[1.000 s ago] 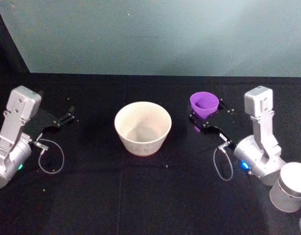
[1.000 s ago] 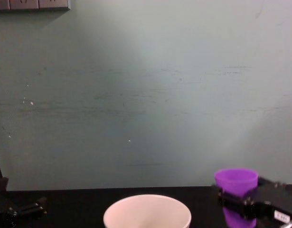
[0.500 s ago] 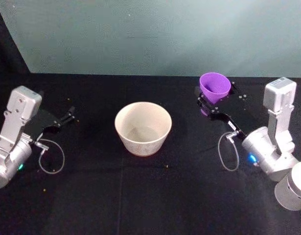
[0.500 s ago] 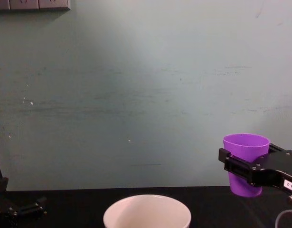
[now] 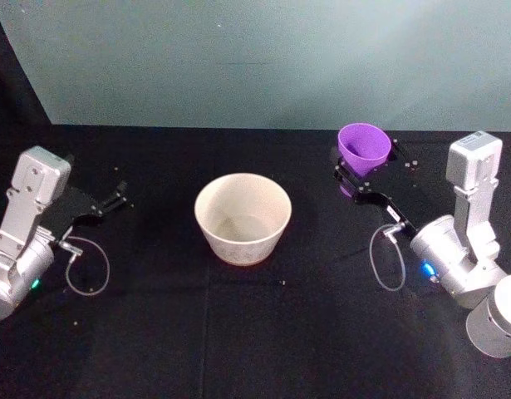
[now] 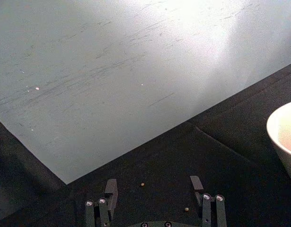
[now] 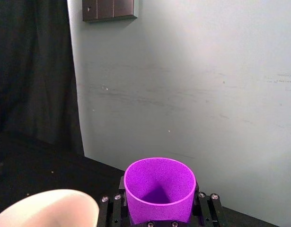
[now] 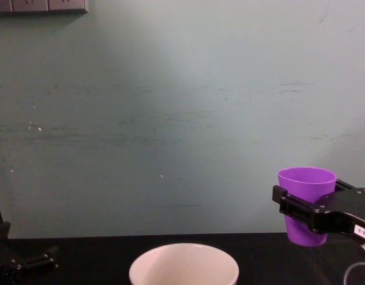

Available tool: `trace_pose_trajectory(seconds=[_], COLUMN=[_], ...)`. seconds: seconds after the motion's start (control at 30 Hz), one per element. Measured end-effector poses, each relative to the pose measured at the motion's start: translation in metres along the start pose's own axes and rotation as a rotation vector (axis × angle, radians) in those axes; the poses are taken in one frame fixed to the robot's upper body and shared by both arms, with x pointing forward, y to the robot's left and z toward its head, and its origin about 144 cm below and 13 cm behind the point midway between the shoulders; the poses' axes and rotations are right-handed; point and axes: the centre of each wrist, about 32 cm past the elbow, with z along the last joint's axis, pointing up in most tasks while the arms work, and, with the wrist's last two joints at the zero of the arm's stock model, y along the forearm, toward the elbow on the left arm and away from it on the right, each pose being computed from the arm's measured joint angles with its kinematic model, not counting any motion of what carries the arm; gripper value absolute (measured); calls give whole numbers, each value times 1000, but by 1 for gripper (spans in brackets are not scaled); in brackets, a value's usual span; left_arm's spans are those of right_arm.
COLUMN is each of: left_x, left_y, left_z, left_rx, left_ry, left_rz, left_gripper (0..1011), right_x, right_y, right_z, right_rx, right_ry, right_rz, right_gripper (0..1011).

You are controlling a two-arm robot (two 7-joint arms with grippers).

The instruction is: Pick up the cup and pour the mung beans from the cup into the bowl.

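1. Head view: bowl (image 5: 243, 239) upright mid-table; pouring judged outstanding.
2. Right gripper (image 8: 302, 209) clamped around cup (image 8: 307, 180); pick-up done.
3. Left gripper (image 6: 154, 185) spread wide, empty, parked at left.
4. Cup upright, raised, right of bowl, well apart.

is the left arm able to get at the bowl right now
Probably yes: the open left end effector sits left of the bowl, only black table between them; the right end effector holds the cup clear.

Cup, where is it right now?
In the head view the cup sits upright in the right gripper, off the table, right of the bowl.
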Motion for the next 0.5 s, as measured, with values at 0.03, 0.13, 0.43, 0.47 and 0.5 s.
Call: trace_pose_trajectory(seconds=[0.03,0.13,0.43,0.47,0.5], left_x=[0,0,0,0,0], left_y=[0,0,0,0,0], left_z=[0,0,0,0,0], left_rx=[0,0,0,0,0], left_ry=[0,0,0,0,0], left_rz=[0,0,0,0,0], left_gripper=[1000,1000,1000,1000,1000], right_x=[0,0,0,0,0], right_y=[0,0,0,0,0], right_z=[0,0,0,0,0], right_rx=[0,0,-1,-1,-1], right_ry=[0,0,-1,-1,-1], right_rz=[0,0,0,0,0], right_gripper=[729,729,729,729,729])
